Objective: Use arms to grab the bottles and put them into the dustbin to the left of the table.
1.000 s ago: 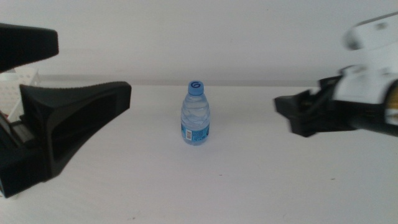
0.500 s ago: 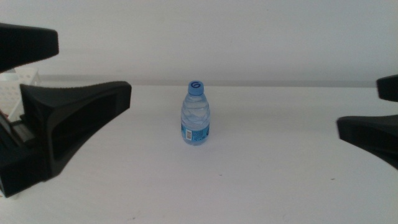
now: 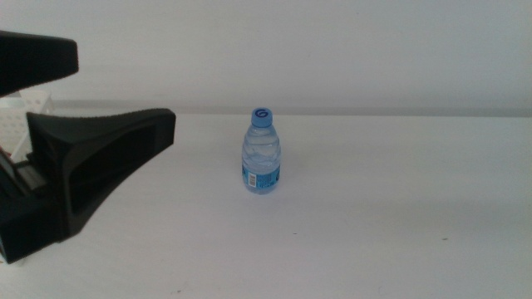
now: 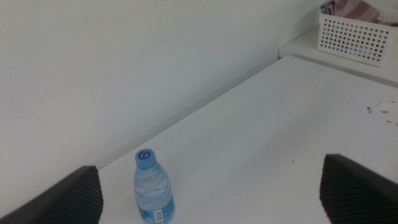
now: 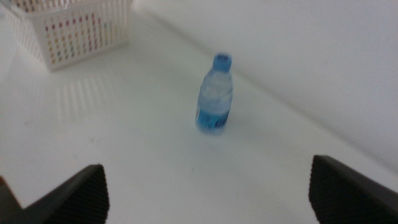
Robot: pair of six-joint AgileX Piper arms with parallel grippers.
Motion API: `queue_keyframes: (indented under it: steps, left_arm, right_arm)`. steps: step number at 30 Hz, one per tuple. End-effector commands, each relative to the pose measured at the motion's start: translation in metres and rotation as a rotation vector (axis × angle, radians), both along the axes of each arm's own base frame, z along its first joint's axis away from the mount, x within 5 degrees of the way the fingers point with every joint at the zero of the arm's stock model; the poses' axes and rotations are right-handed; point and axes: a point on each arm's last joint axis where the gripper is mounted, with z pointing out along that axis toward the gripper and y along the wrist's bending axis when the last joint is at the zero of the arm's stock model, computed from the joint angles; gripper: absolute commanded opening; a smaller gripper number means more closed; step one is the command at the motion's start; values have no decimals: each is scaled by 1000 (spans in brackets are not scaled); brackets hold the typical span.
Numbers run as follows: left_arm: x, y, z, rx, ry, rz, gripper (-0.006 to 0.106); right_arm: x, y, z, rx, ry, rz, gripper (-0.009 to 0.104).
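Observation:
A clear water bottle with a blue cap stands upright in the middle of the white table. My left gripper fills the left of the middle view, open and empty, its jaws pointing toward the bottle from well to its left. The left wrist view shows the bottle ahead of the open left gripper. My right gripper is open and empty, out of the middle view, with the bottle ahead of it. The dustbin, a white perforated basket with red showing inside, stands beyond the bottle; a sliver of the dustbin shows behind the left jaws.
A second white perforated basket holding something pink-striped sits on a separate ledge past the table's far right end. A plain white wall runs along the back edge of the table.
The right gripper has pulled back to the right and left the middle view. The left gripper and the bottle have not moved.

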Motion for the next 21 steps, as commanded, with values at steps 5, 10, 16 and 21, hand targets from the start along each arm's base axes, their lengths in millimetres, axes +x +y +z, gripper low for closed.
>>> queue_keyframes:
  steps: [5,10,16,21]
  left_arm:
    - [0,0,0,-15,-8,-2,94]
    - [0,0,0,-15,-8,-2,94]
    - [0,0,0,-15,-8,-2,94]
    - [0,0,0,-15,-8,-2,94]
  right_arm:
    - [-16,-7,-25,113,-63,24,88]
    - [-10,-11,-23,163,-37,-66,88]
    - [-8,-14,-26,162,1,-123,88]
    - [-9,-14,-26,160,3,-122,88]
